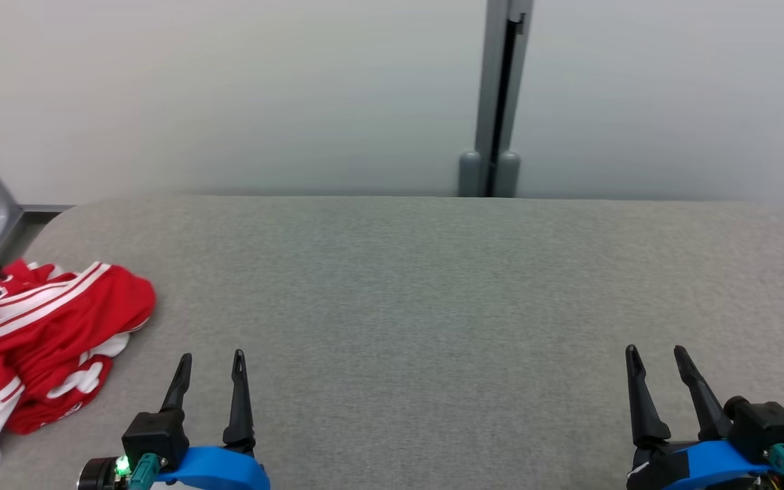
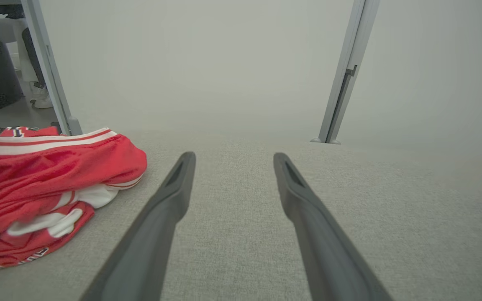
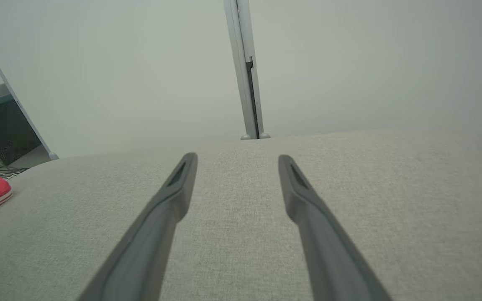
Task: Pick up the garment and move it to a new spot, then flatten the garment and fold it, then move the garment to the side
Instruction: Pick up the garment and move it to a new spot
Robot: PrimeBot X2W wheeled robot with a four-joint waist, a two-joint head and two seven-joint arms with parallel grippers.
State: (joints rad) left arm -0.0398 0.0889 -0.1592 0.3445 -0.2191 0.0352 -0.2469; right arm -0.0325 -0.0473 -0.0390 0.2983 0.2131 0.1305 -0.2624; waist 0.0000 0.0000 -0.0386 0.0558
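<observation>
while hovering at tabletop's (image 1: pixel 433 286) near edge, holding left gripper (image 1: pixel 212 354) and right gripper (image 1: pixel 655 348) wide open, empty, apart from garment (image 1: pixel 45 327) bunched at left edge.

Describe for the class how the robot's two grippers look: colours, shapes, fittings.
The left gripper and right gripper each have two long, dark, tapering fingers on a bright blue mount, with a black block and teal plug. A green light glows beside the left one.
</observation>
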